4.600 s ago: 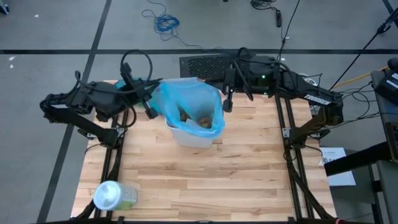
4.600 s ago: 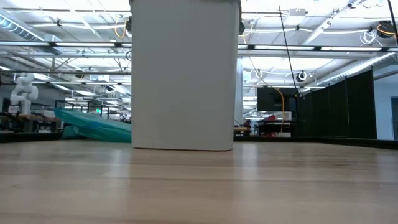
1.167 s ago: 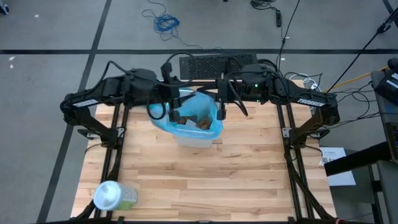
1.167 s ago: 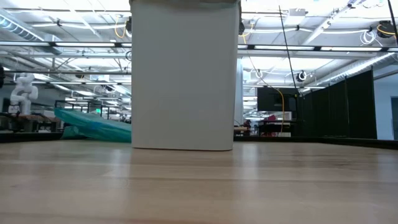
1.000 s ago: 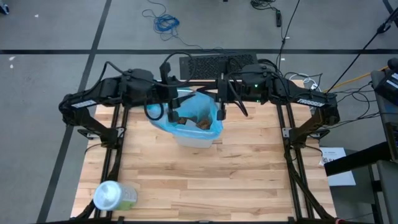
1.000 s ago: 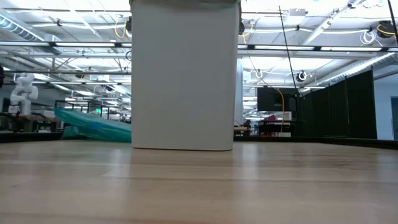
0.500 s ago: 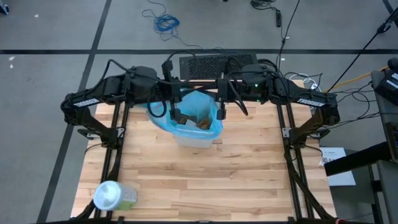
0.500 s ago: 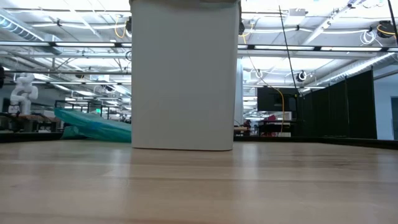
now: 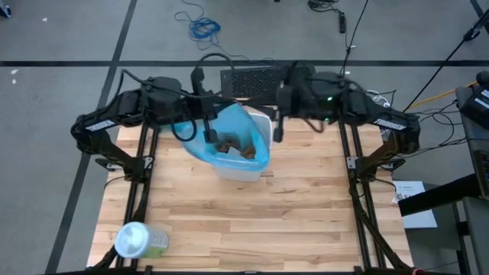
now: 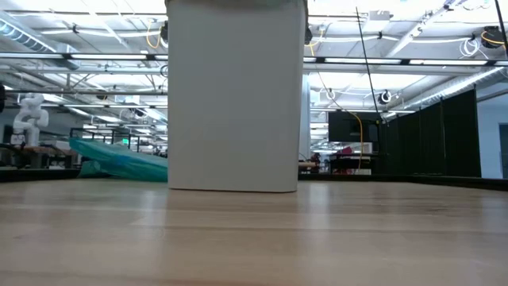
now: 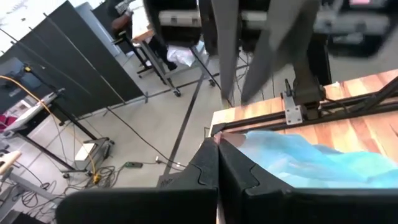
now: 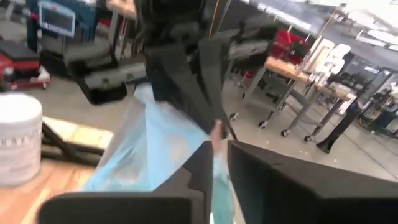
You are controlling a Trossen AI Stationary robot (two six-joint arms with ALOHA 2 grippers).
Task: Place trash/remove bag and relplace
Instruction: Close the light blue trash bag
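Bag: we see the pale blue bag [image 9: 229, 134] sitting in the white bin [image 9: 243, 164] near the far middle of the table [image 9: 252, 221]. Its mouth is pulled up and toward the left side, so the bin's white rim shows bare at the far right corner. In the left wrist view the blue film [image 11: 311, 163] lies stretched just past that arm's fingers.

Trash: we see brown crumpled paper wads [image 9: 233, 147] lying inside the bag, low in the bin. We also make out a whitish piece among them.

Left gripper: we place the left gripper [image 9: 208, 131] at the bag's far edge, above the bin. Its fingers [image 11: 211, 180] are pressed together, pinching the bag's edge.

Right gripper: we place the right gripper [image 9: 278, 128] just beside the bin's far right corner, apart from the bag in the high view. In its wrist view the fingers [image 12: 249, 174] stand slightly parted with only a narrow gap between them, and the blue bag [image 12: 155, 149] hangs ahead of them.

Bin from table height: we see its plain white wall [image 10: 236, 95] standing upright on the wood.

Container: we see a pale-green container with a white lid [image 9: 137, 241] at the near left corner, well apart from the bin.

Teal bag: we see a darker teal bag [image 10: 119, 161] lying behind the bin's left side.
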